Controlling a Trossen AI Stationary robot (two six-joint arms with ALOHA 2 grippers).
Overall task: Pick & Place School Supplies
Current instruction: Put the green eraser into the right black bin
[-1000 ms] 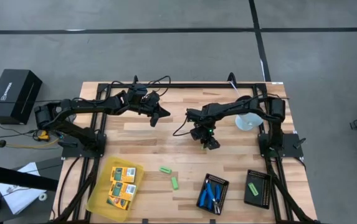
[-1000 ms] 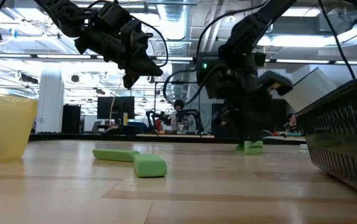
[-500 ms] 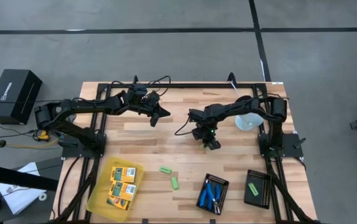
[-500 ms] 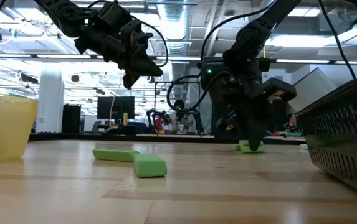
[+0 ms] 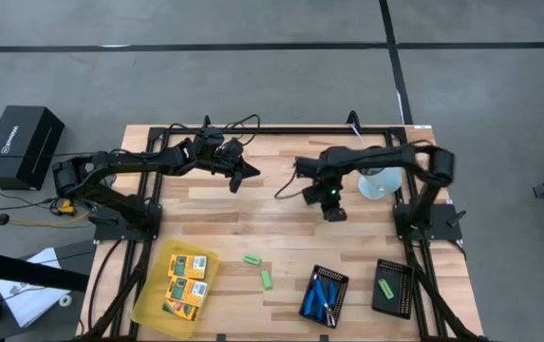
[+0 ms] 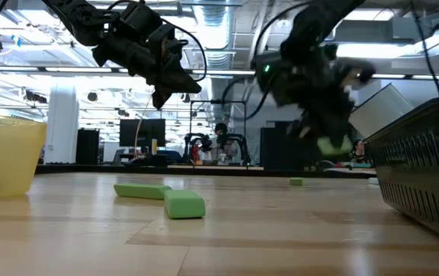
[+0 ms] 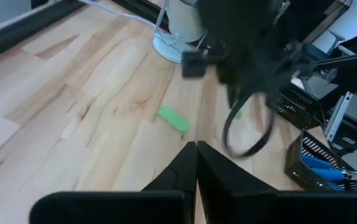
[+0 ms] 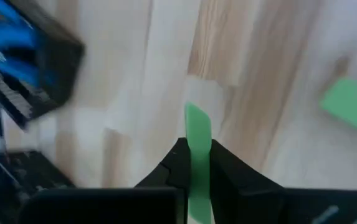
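High view: the right gripper hangs over the middle of the table, a little toward three o'clock, and the left gripper waits toward eleven o'clock from the centre. At seven o'clock stands the yellow tray with the yellow-orange packs in it. Two green blocks lie loose on the wood toward six o'clock. At five o'clock stand two black ribbed trays: the nearer one holds the blue-handled tools, and the farther one holds one more green block.

Low view: the right gripper is lifted above the wood, with something green at its tip. The two loose blocks lie in front.

Left wrist view: the left fingers are pressed together with nothing between them; a green block lies on the wood beyond.

Right wrist view: the right fingers pinch a green block that stands up between them, clear of the table.

I judge that the step in hand is the carrying of this block. The next move seems to call for a swing toward five o'clock, over the black tray with the green block, and a release low above its ribs so that the block does not bounce out.
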